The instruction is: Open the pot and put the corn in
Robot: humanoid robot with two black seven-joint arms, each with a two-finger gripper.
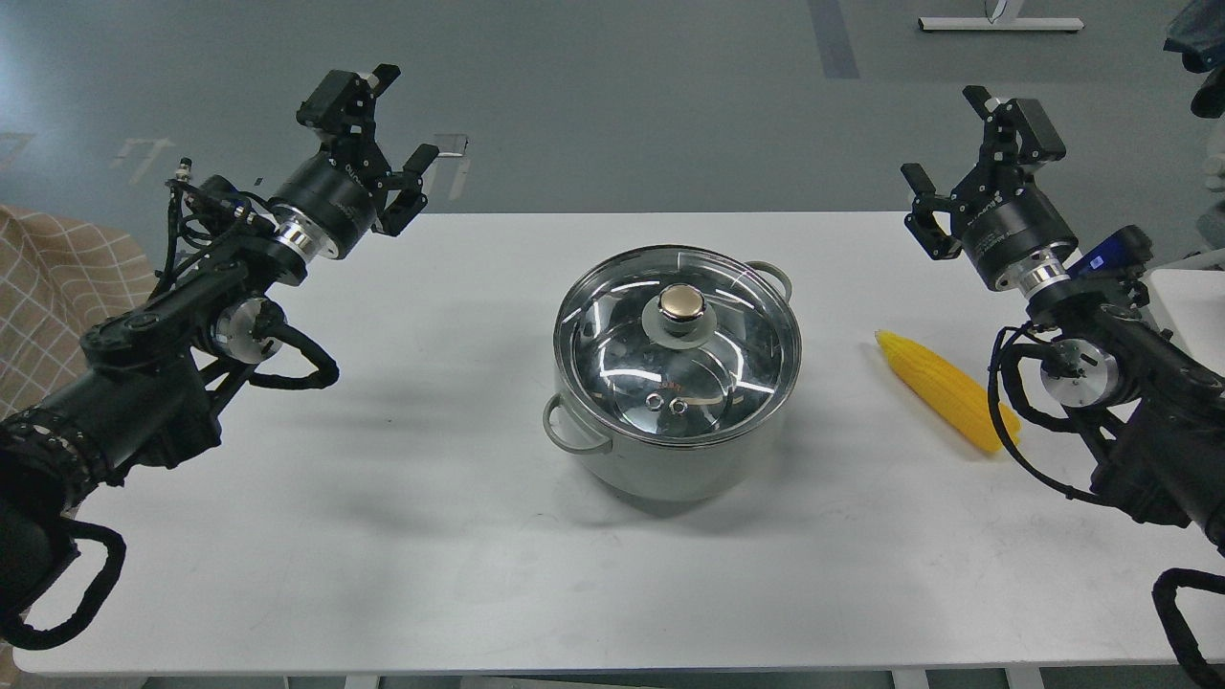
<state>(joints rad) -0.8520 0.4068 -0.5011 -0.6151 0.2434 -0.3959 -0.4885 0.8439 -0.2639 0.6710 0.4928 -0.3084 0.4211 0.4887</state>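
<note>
At frame centre the round steel pot (670, 459) sits on the white bench (383, 536), its glass lid (612, 335) on. The ribbed yellow corn (943, 388) lies centre right. Left hand (407, 120) and right hand (943, 134), both spread wide, hover at the upper corners.

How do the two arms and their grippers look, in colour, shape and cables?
Both arms are black, built of thick rounded segments with silver metal rings at the wrist joints. Black cables run along them and hang in loops near the joints. The left gripper and the right gripper are alike: a black cylinder body carrying two angular black fingers. A small blue part sits behind the right wrist.
</note>
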